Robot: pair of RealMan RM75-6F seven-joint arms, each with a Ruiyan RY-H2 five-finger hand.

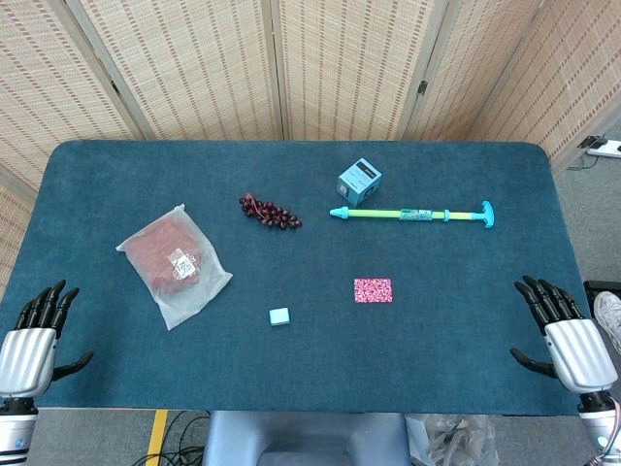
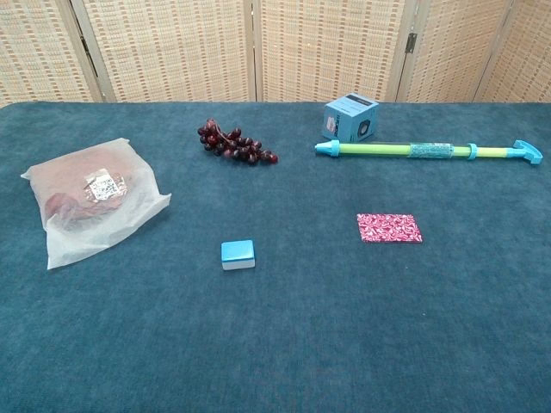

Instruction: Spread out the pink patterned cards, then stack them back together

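Nothing looks started yet. The pink patterned cards sit in one neat pile on the worktop, a little to the right of the middle. No card is fanned out, so I think the spreading and the stacking back are both left to do.

The left robot hand rests at the worktop's near edge, at about 8 o'clock from the pile. Its fingers are apart and it holds nothing. The right robot hand is at about 4 o'clock, wide too, with nothing in it. Both are well apart from the cards.

The worktop has a soft dark blue cover. At 12 o'clock from the cards lies a long green and blue pump toy, with a small blue box just beside it. Dark red grapes lie at about 10 o'clock. A clear bag of red stuff is at 9 o'clock, and a small blue block is nearer, at 8 o'clock.

Behind the worktop stand woven folding screens.
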